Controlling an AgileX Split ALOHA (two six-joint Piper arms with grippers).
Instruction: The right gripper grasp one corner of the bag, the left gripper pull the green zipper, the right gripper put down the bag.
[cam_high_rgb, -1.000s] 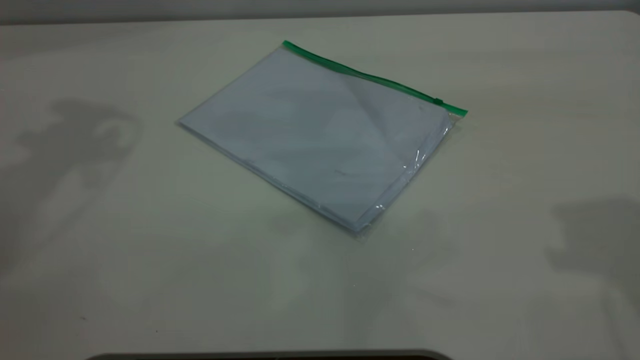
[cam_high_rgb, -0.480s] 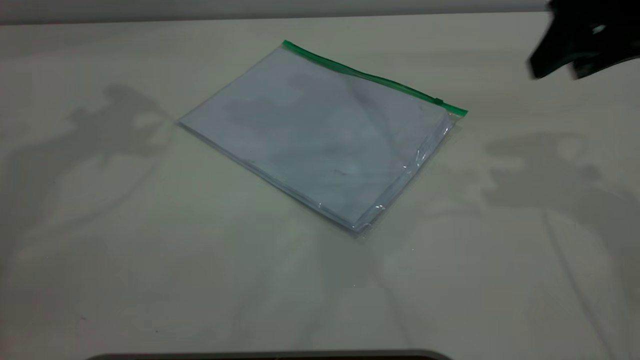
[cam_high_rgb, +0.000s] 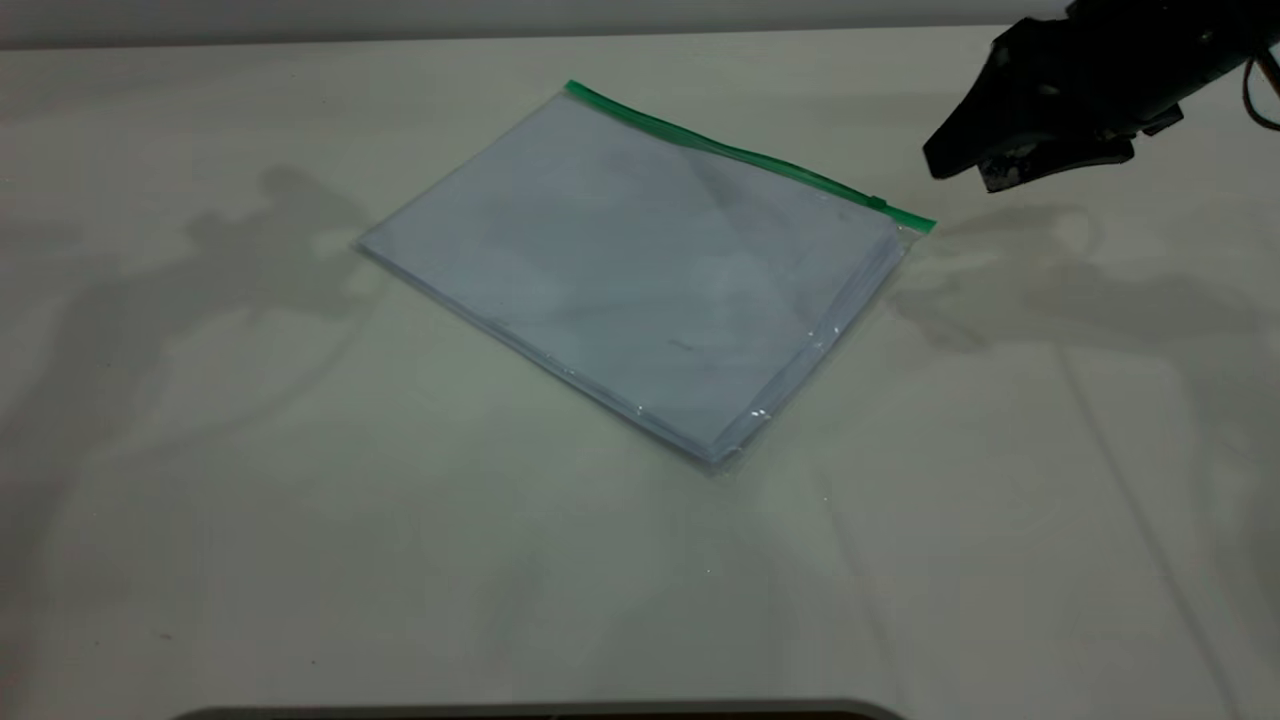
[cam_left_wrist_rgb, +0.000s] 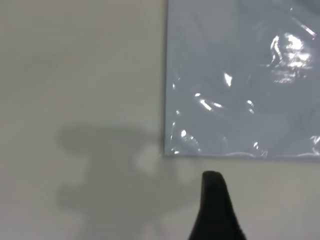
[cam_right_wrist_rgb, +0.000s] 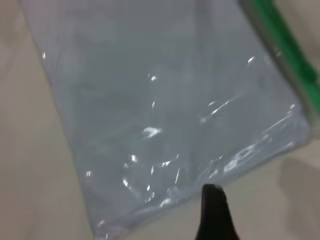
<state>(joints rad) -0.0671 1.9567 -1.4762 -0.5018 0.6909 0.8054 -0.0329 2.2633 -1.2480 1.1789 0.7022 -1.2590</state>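
The right claw (cam_high_rgb: 965, 172) hangs in the air, pointing down-left, fingers parted.

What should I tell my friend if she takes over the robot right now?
Right gripper: in the air at the far right, just past the bag's zipper-end corner, holding nothing. It is open.
Left gripper: out of the exterior view; its wrist view shows its tip above the table, just off a plain corner of the bag. Open or shut: open.
Bag: flat on the table, untouched.
Green zipper: runs along the far edge, slider tab near the right end.
Done: nothing yet.
Left: grab a corner, pull the zipper, put the bag down.
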